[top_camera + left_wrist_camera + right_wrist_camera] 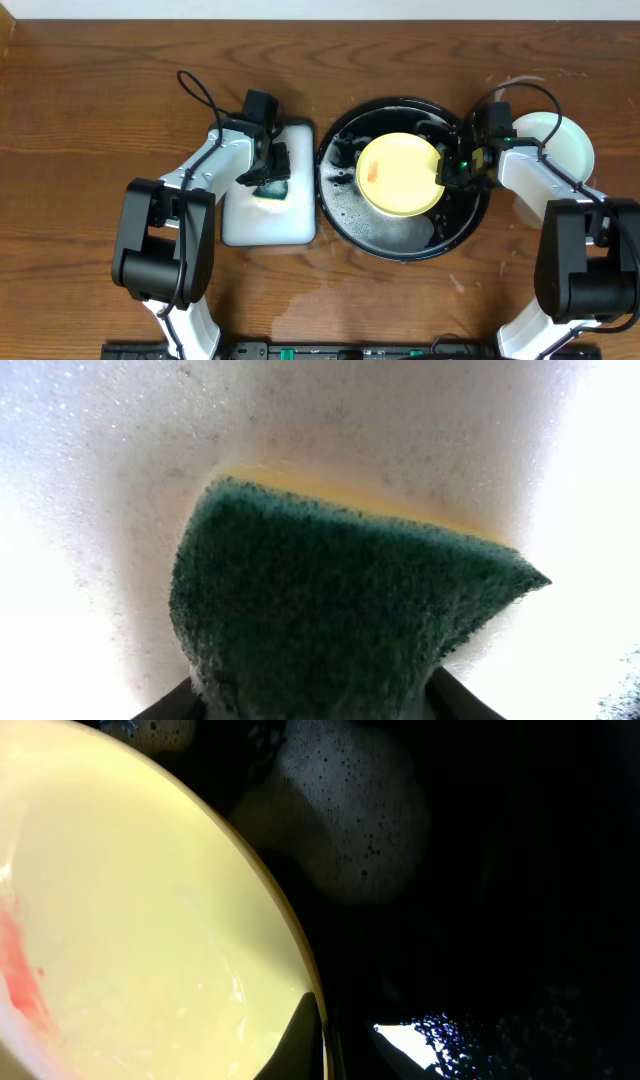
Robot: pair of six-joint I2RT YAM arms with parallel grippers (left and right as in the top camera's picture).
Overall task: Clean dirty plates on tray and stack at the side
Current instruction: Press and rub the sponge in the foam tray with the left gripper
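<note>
My left gripper (268, 172) clamps the sponge (330, 610) over the white tray (265, 228), ready for scrubbing. My right gripper (455, 165) seems pinched on the yellow plate (395, 175) at its right rim, steadying it in the black tray (400, 250) with the smear (20, 970) facing up. Farther right, mint plates (565, 140) sit on the counter (100, 80).

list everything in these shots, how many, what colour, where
yellow plate: 1, yellow with a red smear, in the black tray
black tray: 1, black, sudsy, table centre
pale plate: at least 1, pale green, right of the black tray
white tray: 1, white, left of the black tray
sponge: 1, green and yellow, over the white tray
table: 1, brown wood
left tool: 1, black, gripping the sponge
right tool: 1, black, at the yellow plate's right rim
</note>
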